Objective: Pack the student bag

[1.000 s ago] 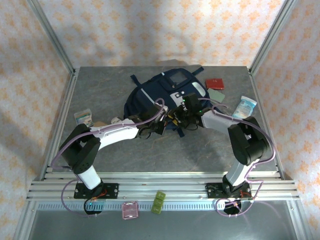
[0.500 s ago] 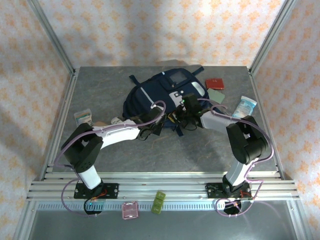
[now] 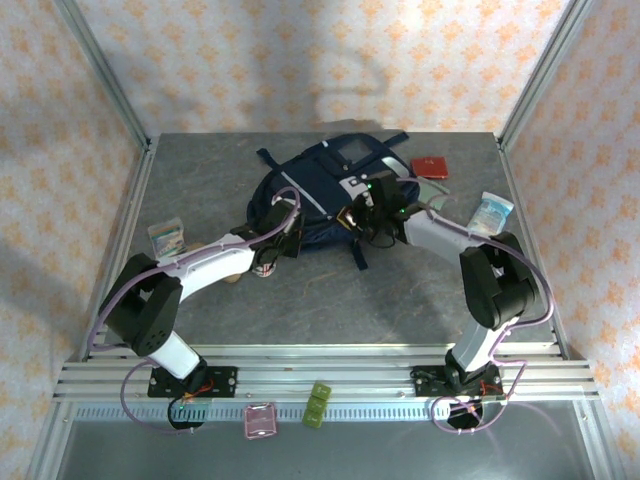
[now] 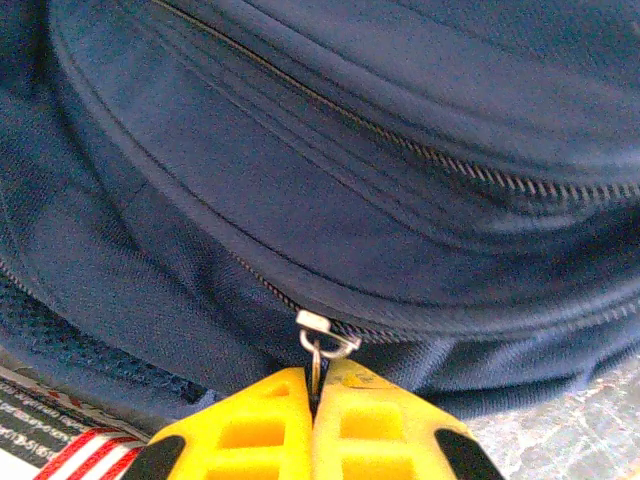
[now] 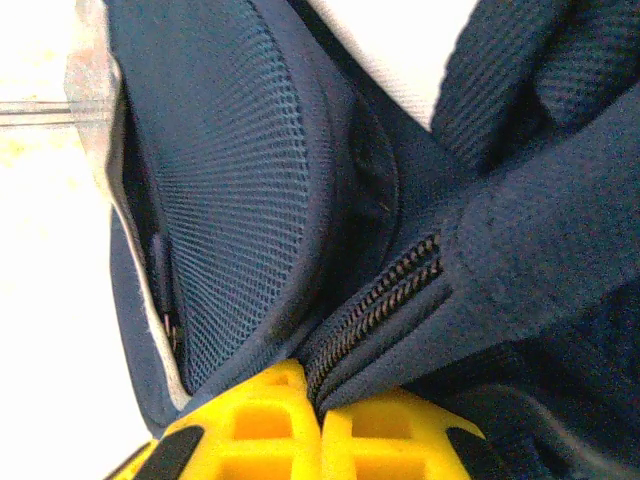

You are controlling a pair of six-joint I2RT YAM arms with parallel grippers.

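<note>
The student bag (image 3: 318,185) is lying toward the far middle of the worktop (image 3: 330,295), seen whole from the overhead camera, with both arms reaching to its near side. The left wrist camera is showing what the overhead one is not: the left hand (image 4: 314,388) is pressed together on the metal zip pull (image 4: 324,338) at the bag's lower seam. The right wrist camera is showing the right hand (image 5: 318,388) clamped on the bag's zip edge (image 5: 385,290) beside a mesh panel (image 5: 240,200). Against a second earlier, the left arm is reaching further left along the bag's near rim, and the right hand is sitting farther up the bag.
</note>
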